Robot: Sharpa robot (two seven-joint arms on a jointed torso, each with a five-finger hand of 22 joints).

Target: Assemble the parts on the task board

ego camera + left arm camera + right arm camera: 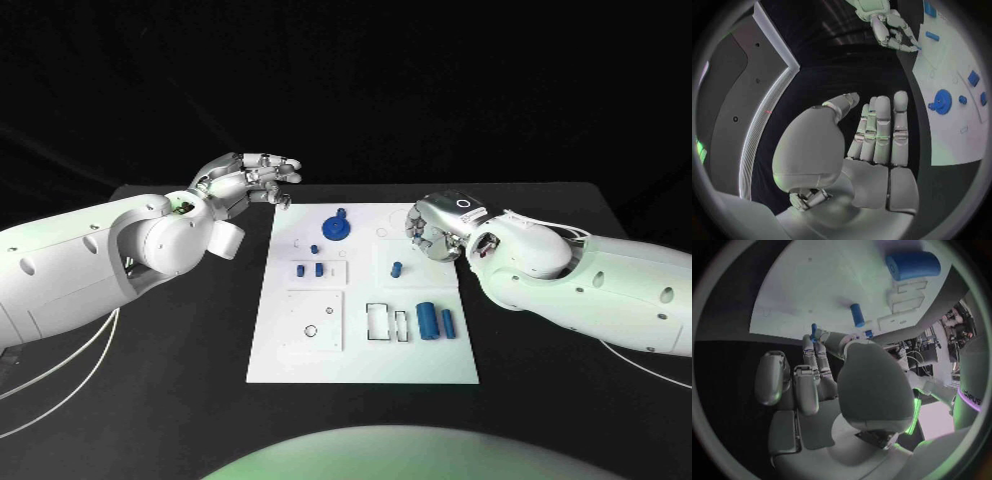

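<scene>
- The flat white rectangular task board (368, 350) lies mid-table; treat it as rigid and leave it put.
- The blue plastic gear wheel (336, 226) sits at its far end: light, stiff, slick; grip its toothed rim.
- The stubby blue plastic cylinder (427, 317) lies near-right; pinch across its sides.
- Your left hand (248, 180) hovers off the board's far-left corner, fingers straight, empty.
- Your right hand (433, 230) seems to pinch a small blue peg (814, 331).

Lab test cell: black backdrop enclosing a black counter (548, 330), white task board (361, 360) lying centred, cabled equipment racks (926, 347) standing behind.
</scene>
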